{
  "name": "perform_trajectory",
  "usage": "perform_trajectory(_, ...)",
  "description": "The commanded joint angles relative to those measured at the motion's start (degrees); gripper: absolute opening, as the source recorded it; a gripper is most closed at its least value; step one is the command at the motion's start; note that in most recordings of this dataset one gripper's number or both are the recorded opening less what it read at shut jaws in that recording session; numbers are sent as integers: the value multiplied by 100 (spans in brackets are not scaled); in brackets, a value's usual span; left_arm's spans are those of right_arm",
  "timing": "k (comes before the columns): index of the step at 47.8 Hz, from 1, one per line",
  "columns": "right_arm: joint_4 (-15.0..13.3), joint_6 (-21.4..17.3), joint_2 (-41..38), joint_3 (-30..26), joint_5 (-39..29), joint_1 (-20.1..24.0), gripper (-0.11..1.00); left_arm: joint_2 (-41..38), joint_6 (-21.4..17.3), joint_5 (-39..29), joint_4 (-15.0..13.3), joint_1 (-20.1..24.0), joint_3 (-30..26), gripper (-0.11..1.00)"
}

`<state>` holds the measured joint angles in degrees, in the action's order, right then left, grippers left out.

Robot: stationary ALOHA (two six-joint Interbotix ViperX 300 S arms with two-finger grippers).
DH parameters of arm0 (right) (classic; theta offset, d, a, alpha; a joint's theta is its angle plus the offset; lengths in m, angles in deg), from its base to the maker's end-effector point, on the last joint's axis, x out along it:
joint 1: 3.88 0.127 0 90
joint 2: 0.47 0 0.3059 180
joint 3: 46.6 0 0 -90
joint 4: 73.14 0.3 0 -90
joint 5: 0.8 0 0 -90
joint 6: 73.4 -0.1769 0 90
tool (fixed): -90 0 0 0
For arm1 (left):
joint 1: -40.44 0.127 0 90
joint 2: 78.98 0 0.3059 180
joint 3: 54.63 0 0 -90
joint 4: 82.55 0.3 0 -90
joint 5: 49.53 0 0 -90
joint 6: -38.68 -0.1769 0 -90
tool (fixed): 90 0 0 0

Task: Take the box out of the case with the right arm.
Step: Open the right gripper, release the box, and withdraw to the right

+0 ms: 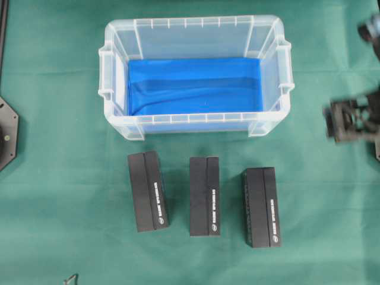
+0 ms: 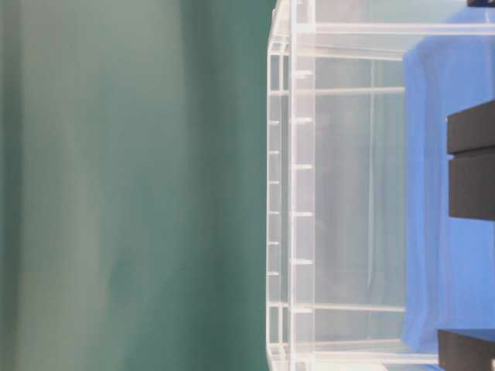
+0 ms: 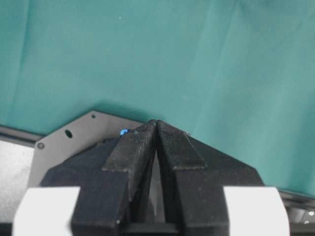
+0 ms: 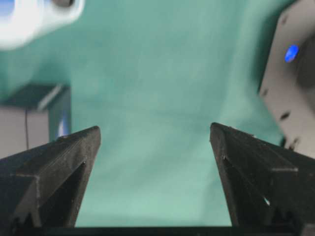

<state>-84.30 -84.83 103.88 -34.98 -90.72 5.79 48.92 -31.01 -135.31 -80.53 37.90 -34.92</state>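
The clear case (image 1: 196, 22) stands at the back middle of the green cloth and holds only its blue sheet (image 1: 196, 86). Three black boxes lie in a row on the cloth in front of it: left (image 1: 147, 190), middle (image 1: 204, 196), right (image 1: 261, 206). My right gripper (image 1: 333, 122) hovers at the right edge, beside the case and apart from it. In the right wrist view it (image 4: 155, 132) is open, with only cloth between its fingers (image 4: 59, 157). My left gripper (image 3: 156, 123) is shut and empty.
The left arm's base plate (image 1: 7, 133) sits at the left edge, under the left gripper (image 3: 74, 137). In the right wrist view a black plate with a blue light (image 4: 290, 73) is at right. The table-level view shows the case wall (image 2: 294, 154) and dark box ends (image 2: 472, 185).
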Motion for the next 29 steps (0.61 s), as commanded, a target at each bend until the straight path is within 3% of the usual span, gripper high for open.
perform_trajectory(1,-18,413,79,-26,141,-466,88,-35,-9,18,9,18,-44,3)
perform_trajectory(7,-9,1151,97,0,422,-1151,88,-26,-9,18,9,18,-44,3)
perform_trajectory(15,9,1811,105,9,536,-1846,88,-35,0,26,9,18,-53,3)
perform_trajectory(29,97,2303,105,97,554,-2312,88,-70,-9,26,9,9,-44,3)
